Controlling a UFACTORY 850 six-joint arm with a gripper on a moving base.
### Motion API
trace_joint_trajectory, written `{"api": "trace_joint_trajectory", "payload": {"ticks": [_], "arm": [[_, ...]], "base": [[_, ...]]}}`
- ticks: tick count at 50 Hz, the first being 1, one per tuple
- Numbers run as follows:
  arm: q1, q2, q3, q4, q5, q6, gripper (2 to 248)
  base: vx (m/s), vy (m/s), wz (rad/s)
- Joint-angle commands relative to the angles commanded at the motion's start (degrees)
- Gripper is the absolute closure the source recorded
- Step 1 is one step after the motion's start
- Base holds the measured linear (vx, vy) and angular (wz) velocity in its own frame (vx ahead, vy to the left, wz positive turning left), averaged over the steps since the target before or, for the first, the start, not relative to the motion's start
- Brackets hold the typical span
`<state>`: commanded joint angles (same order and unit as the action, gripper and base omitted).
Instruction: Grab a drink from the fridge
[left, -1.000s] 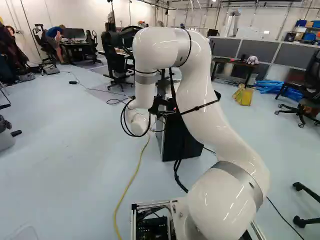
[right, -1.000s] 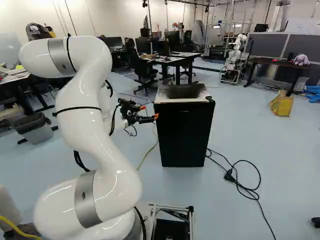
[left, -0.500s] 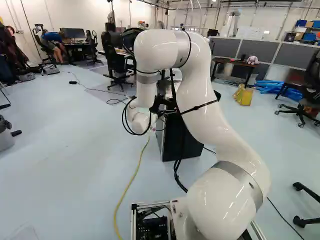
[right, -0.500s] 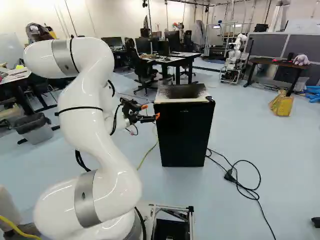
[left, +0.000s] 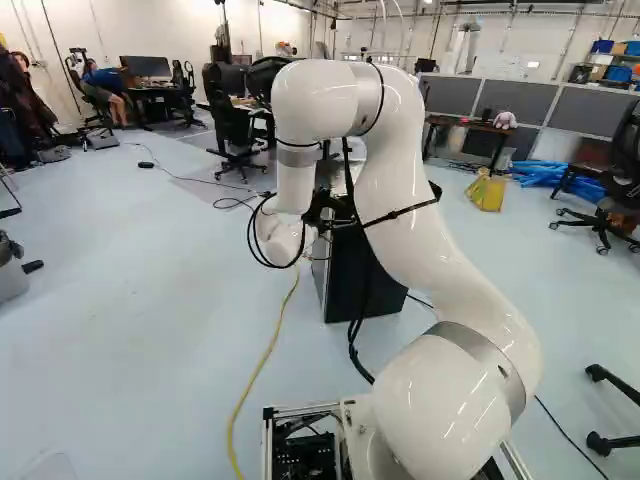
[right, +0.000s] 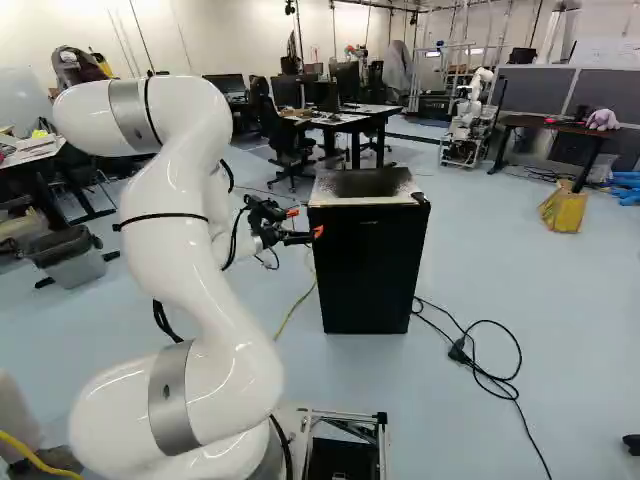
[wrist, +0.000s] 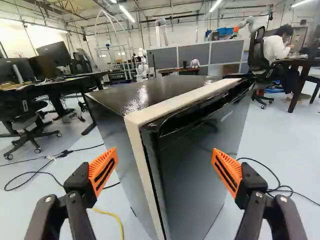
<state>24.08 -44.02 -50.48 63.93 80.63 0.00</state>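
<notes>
Right, the biggest thing I have out there is my white arm (right: 180, 245), bent over with its wrist lowered beside the fridge (right: 370, 270). That black fridge stands upright on the floor, ahead of the base. Its door (wrist: 197, 172) looks closed against the pale edging (wrist: 137, 145), so I judge I'm only at the approach. My gripper (wrist: 165, 172) is spread wide, pinching nothing; the fridge's near corner shows ahead, between the fingers. Whether a tip brushes it, I can't tell. The orange pads (wrist: 103, 172) face each other across that gap. Smallest would be the drink, and no view shows me one; presumably it's inside. So I'm near the fridge and ready, but opening the door, finding the drink, gripping it and bringing it out are all left.
</notes>
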Motion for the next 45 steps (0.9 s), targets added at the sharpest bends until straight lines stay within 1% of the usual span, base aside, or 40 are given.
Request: {"api": "trace_joint_trajectory", "payload": {"ticks": [45], "arm": [[-2.07, -0.09, -0.16, 0.0, 0.0, 0.0, 3]], "base": [[0.0, 0.0, 0.0]]}}
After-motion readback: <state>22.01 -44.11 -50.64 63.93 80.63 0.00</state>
